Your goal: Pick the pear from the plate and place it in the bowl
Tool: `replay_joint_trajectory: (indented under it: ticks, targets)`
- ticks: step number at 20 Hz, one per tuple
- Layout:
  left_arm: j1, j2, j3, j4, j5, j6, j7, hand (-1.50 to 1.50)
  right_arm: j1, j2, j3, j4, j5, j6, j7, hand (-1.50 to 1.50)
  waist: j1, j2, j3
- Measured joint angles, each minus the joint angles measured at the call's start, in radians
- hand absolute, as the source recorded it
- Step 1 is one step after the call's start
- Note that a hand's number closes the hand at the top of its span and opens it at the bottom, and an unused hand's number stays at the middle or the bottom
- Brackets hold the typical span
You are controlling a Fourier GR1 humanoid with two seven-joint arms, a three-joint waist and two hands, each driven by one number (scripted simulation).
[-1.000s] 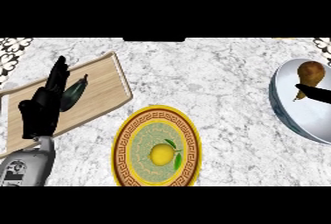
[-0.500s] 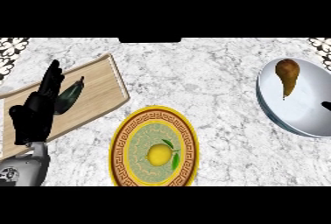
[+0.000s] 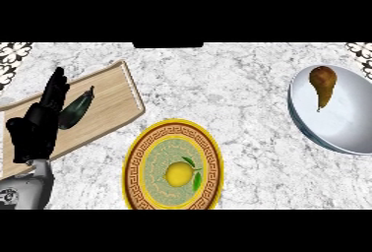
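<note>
Since the pear lies inside the bowl, placement looks done; left hand rests at the table's left edge, fingers straight and released, right hand unseen.

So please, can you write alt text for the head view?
A brown pear lies in a white bowl at the right. A patterned plate at centre holds a yellow fruit; the left hand rests open over a wooden board.

Pear: brown, lying in bowl's upper part, stem pointing down.
Bowl: white, at worktop's right edge.
Plate: yellow, patterned rim, near front edge.
</note>
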Motion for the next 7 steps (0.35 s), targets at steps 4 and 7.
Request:
replay_joint_trajectory:
  ticks: [4,7]
  targets:
    - [0.01,-0.023,-0.014,0.005,-0.021,0.006,-0.02,0.0,0.118,0.066,-0.007,-0.133,-0.02,0.046,-0.014,-1.5,0.004,0.001,0.0]
    - [0.015,-0.027,-0.005,0.007,-0.021,-0.003,-0.04,0.0,0.161,0.104,-0.015,-0.177,-0.023,0.073,-0.033,-1.5,0.008,0.002,0.0]
